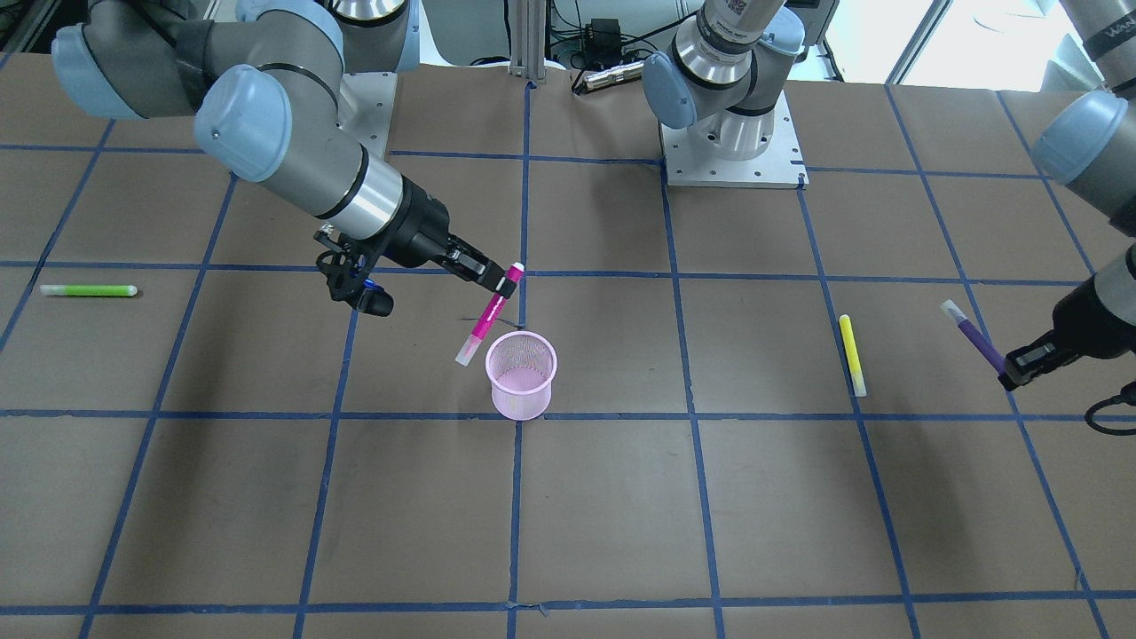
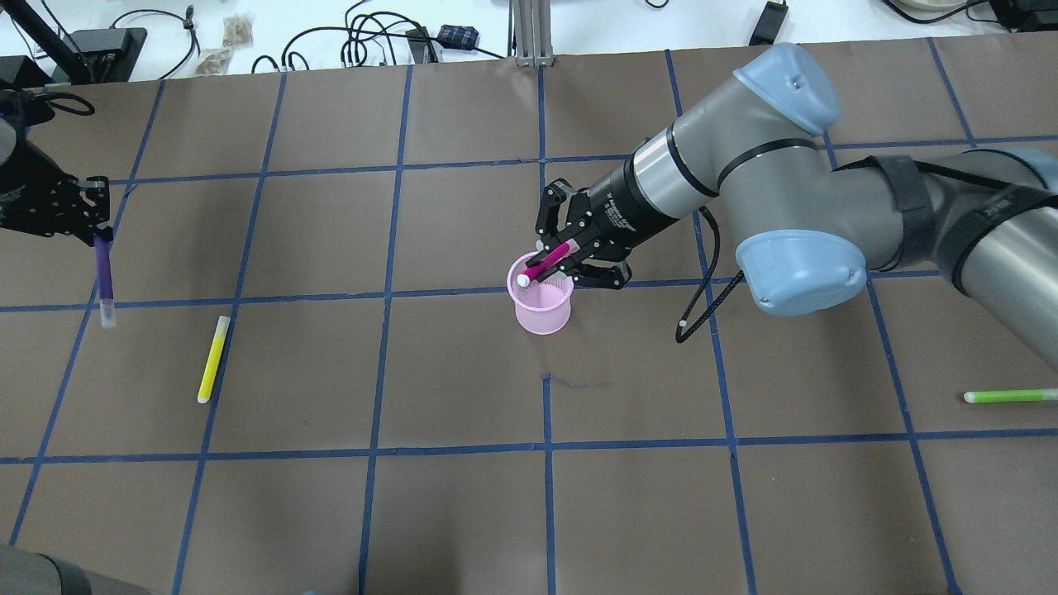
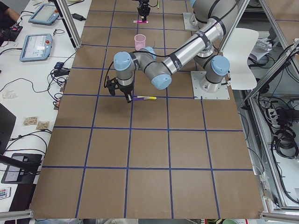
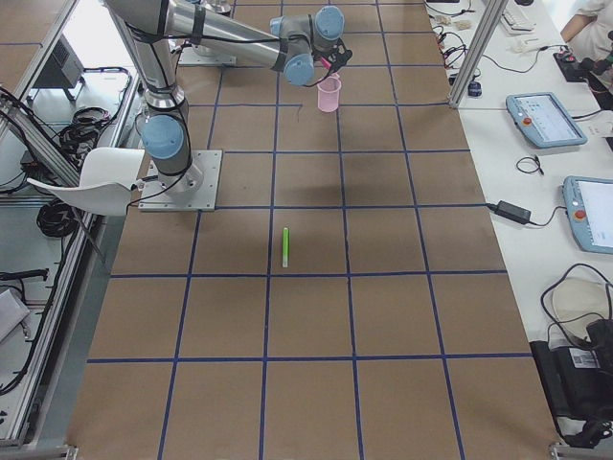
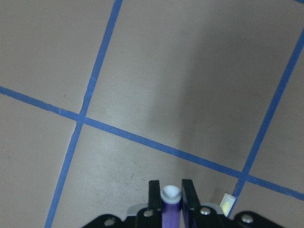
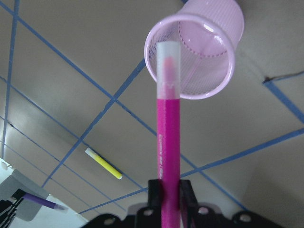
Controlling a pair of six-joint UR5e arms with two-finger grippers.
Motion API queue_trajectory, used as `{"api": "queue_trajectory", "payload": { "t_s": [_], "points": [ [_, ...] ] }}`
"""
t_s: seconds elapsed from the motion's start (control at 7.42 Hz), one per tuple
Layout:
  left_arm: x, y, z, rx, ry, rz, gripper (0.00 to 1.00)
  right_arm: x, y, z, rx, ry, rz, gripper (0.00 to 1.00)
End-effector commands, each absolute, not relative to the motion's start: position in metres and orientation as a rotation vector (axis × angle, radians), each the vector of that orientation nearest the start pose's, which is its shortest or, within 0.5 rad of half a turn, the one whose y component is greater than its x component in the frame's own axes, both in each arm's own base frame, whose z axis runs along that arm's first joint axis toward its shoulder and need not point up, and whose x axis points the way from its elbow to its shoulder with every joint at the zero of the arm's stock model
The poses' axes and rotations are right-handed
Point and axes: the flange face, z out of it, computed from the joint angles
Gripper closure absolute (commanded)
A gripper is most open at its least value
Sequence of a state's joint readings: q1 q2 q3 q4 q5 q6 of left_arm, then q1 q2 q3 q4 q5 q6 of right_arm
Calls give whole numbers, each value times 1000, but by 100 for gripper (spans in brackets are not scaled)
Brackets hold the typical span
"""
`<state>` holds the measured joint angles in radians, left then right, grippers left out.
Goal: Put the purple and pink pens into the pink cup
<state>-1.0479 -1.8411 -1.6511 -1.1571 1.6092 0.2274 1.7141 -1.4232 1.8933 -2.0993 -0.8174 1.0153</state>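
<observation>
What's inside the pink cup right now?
Nothing yet: the pink cup shows a bare mesh bottom. The pink pen hovers with its clear cap by the rim, not inside. That cap covers a bit of the rim and inner wall, so that sliver is hidden.

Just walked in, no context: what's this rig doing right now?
The right gripper holds the pink pen tilted, lower tip near the rim of the cup, not yet inside. The left gripper holds the purple pen roughly level, far off to its side of the table. A yellow pen and a green pen lie flat on the table.
</observation>
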Motion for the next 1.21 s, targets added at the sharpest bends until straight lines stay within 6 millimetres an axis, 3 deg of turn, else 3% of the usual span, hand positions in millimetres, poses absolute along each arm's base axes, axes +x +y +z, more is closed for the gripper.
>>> {"api": "queue_trajectory", "payload": {
  "t_s": [0.0, 0.27, 0.54, 0.81, 0.94, 1.08],
  "points": [
    [148, -580, 367, -379, 3043, -133, 100, 289, -487, 316, 1124, 2113, 607, 100],
    [113, -593, 385, -288, 3035, -196, 100, 293, -495, 289, 1163, 2072, 698, 100],
    [65, -602, 393, -351, 3034, -238, 100, 292, -497, 285, 1185, 2066, 709, 100],
    [20, -611, 396, -290, 2988, -323, 100, 286, -505, 263, 1212, 2067, 734, 95],
    [-8, -614, 399, -290, 2983, -383, 100, 286, -509, 257, 1219, 2072, 737, 85],
    [-35, -614, 399, -316, 2994, -397, 100, 286, -509, 255, 1223, 2081, 731, 50]
  ]
}}
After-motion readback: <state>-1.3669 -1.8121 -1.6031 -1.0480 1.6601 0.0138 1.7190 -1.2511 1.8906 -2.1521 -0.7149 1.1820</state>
